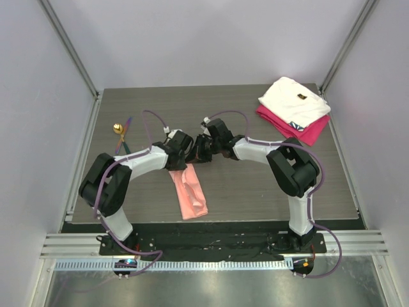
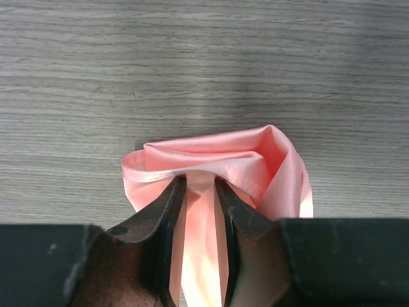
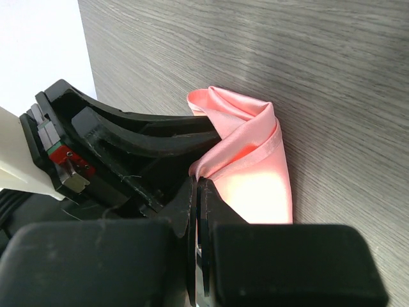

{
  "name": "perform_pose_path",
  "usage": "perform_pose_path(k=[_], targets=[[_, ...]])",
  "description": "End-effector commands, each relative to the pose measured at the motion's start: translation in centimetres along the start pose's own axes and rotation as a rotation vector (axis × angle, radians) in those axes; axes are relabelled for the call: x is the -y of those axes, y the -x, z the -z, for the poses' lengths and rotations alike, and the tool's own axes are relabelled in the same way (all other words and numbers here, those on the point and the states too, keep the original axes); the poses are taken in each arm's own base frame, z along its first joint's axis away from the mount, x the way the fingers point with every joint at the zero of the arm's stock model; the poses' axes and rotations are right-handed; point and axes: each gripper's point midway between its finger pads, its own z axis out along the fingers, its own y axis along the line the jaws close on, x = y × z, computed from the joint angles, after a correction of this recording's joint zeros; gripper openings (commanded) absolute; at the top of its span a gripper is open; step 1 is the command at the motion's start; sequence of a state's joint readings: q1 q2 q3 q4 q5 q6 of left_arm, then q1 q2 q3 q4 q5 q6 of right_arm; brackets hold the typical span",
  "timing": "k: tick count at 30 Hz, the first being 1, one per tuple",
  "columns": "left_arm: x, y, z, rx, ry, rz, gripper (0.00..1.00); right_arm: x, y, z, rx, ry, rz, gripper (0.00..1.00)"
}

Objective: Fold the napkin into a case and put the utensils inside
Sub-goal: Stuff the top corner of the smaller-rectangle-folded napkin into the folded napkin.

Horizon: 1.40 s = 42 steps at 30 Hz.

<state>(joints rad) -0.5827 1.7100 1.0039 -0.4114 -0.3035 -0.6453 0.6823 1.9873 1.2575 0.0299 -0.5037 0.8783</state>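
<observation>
The salmon-pink napkin (image 1: 192, 192) lies as a long narrow strip on the dark wood table, and its far end is lifted and bunched (image 2: 217, 157) between both grippers. My left gripper (image 2: 199, 182) straddles a fold of the cloth, its jaws parted and not pinching it. My right gripper (image 3: 198, 182) is shut on the napkin's hemmed edge (image 3: 255, 166), close beside the left gripper's fingers (image 3: 140, 134). Seen from above, the two grippers meet at the strip's far end: the left gripper (image 1: 187, 152) and the right gripper (image 1: 203, 151). The utensils (image 1: 121, 133) lie at the far left, gold bowl showing.
A folded white cloth (image 1: 294, 99) rests on a folded magenta cloth (image 1: 303, 132) at the back right corner. Metal frame posts and grey walls border the table on the left, right and back.
</observation>
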Motion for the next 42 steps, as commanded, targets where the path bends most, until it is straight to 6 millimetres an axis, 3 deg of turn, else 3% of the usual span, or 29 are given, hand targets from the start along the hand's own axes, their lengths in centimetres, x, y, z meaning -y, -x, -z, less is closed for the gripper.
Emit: perform_pose_path(k=[1, 4, 8, 10, 13, 19, 28, 42], targets=[[0.3, 1.3, -0.4, 0.037, 0.000, -0.004, 0.29, -1.5, 0.5, 0.5, 0.016, 0.050, 0.023, 0.01], [0.2, 0.9, -0.9, 0.027, 0.009, -0.010, 0.28, -1.5, 0.5, 0.5, 0.015, 0.052, 0.024, 0.01], [0.4, 0.6, -1.2, 0.018, 0.002, -0.005, 0.17, -1.4, 0.5, 0.4, 0.014, 0.047, 0.025, 0.01], [0.3, 0.7, -0.9, 0.018, 0.004, -0.002, 0.09, -1.2, 0.5, 0.3, 0.012, 0.044, 0.024, 0.01], [0.6, 1.9, 0.4, 0.042, -0.011, 0.007, 0.04, -1.0, 0.3, 0.2, 0.008, 0.039, 0.022, 0.01], [1.3, 3.0, 2.9, 0.023, -0.056, 0.024, 0.02, -0.9, 0.4, 0.1, 0.007, 0.039, 0.020, 0.01], [2.2, 2.3, 3.6, -0.051, -0.136, 0.059, 0.00, -0.5, -0.2, -1.0, -0.014, 0.056, -0.007, 0.01], [2.2, 3.7, 5.6, -0.041, -0.170, 0.089, 0.00, 0.4, -1.1, -2.5, -0.020, 0.042, -0.017, 0.01]])
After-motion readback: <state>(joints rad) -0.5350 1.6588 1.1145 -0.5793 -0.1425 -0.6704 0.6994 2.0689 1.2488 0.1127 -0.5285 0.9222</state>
